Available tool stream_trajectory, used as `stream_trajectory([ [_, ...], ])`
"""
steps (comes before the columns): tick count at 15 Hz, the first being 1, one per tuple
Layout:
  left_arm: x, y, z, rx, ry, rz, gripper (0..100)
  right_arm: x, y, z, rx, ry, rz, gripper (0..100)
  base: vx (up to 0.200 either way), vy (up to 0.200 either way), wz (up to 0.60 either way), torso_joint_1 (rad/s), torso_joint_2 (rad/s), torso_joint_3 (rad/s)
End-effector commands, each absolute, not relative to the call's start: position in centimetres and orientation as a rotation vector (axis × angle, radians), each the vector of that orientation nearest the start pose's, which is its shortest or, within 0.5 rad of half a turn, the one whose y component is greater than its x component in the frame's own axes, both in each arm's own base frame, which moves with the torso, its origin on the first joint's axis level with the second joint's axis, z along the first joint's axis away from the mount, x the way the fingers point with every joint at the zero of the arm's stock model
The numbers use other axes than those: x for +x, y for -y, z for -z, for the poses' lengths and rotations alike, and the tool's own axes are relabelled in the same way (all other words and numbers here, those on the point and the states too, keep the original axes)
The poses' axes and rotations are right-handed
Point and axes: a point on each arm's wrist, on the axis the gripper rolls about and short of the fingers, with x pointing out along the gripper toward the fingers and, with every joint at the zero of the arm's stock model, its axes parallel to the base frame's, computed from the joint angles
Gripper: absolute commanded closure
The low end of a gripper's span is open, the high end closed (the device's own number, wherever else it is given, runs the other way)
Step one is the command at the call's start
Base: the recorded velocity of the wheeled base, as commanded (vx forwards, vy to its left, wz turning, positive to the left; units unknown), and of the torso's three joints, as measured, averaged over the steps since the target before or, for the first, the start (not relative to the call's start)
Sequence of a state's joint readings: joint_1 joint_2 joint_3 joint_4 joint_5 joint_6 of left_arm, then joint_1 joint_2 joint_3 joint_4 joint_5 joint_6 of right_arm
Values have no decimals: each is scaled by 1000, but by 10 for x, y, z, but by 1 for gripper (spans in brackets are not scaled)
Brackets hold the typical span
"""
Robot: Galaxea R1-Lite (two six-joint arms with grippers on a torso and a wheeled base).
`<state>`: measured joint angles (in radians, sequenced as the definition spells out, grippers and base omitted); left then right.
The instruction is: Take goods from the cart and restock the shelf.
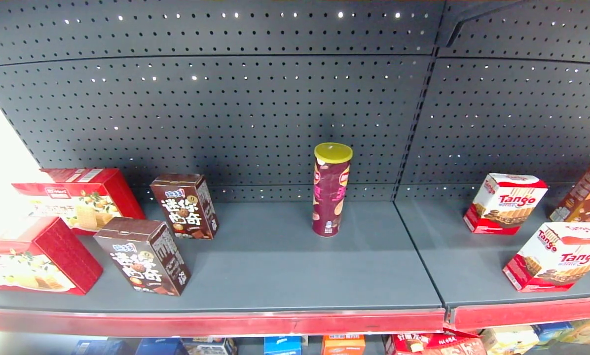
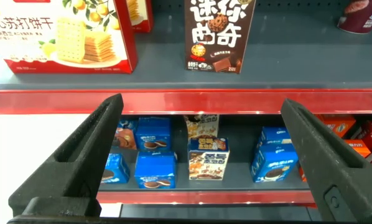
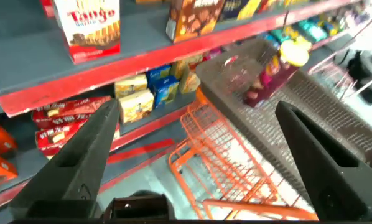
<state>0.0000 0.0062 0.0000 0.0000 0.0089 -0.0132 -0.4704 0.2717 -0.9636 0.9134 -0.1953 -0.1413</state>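
**A:** Where is the stock to be found?

**B:** A purple chip canister (image 3: 272,70) with a yellow lid is seen standing upright on the grey mesh deck (image 3: 335,112) of the orange cart (image 3: 226,149), which is parked beside the shelving. A second canister (image 1: 331,190) of the same kind is stood upright on the grey shelf (image 1: 275,266). It is near the back panel, well apart from the brown cookie boxes (image 1: 185,205) on the left and the wafer boxes (image 1: 504,202) on the right.

**A:** And how are the claws held?

**B:** The right gripper (image 3: 197,106) is held above the cart with its fingers spread wide and nothing between them. The left gripper (image 2: 201,102) is likewise spread and empty, and is faced toward the shelf's red front lip (image 2: 49,101).

**A:** Which step is judged to be in hand?

**B:** Most likely the cart's canister is to be fetched by the right gripper.

**A:** How is that best done?

**B:** The tube should be taken across its body near the middle, not by the lid, since a smooth round can is likely to roll or slip if pinched off-centre. The fingers should be lowered on either side before being closed, and the mesh should not be scraped. Once lifted, the canister should be kept upright. It should then be set down just beside the one on the shelf, with enough room left that the shelf one is not knocked over.
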Motion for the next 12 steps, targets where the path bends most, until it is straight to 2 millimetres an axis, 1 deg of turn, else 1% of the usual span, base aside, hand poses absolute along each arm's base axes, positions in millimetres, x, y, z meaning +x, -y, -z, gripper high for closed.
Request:
stream_trajectory([
  [1, -22, 0, -76, -14, -8, -9, 0, -91, -39, -212, -74, -298, 644, 0, 0, 0, 0, 0, 0, 0],
  [2, -22, 0, -76, -14, -8, -9, 0, -90, -36, -207, -71, -299, 641, 0, 0, 0, 0, 0, 0, 0],
  [3, -22, 0, -76, -12, -8, -9, 0, -89, -33, -196, -69, -303, 620, 0, 0, 0, 0, 0, 0, 0],
  [4, -22, 0, -76, -14, -8, -9, 0, -87, -32, -193, -61, -306, 616, 0, 0, 0, 0, 0, 0, 0],
  [5, -22, 0, -76, -14, -8, -9, 0, -82, -30, -194, 7, -271, 612, 0, 0, 0, 0, 0, 0, 0],
  [6, -22, 0, -76, -14, -8, -9, 0, -77, -29, -191, 20, -255, 611, 0, 0, 0, 0, 0, 0, 0],
  [7, -22, 0, -76, -14, -8, -9, 0, -66, -24, -181, 26, -224, 622, 0, 0, 0, 0, 0, 0, 0],
  [8, -22, 0, -76, -14, -8, -9, 0, -58, -20, -179, 31, -165, 622, 0, 0, 0, 0, 0, 0, 0],
  [9, -22, 0, -76, -14, -8, -9, 0, -55, -19, -180, 30, -135, 615, 0, 0, 0, 0, 0, 0, 0],
  [12, -22, 0, -76, -14, -8, -9, 0, -54, -19, -179, 15, -133, 570, 0, 0, 0, 0, 0, 0, 0],
])
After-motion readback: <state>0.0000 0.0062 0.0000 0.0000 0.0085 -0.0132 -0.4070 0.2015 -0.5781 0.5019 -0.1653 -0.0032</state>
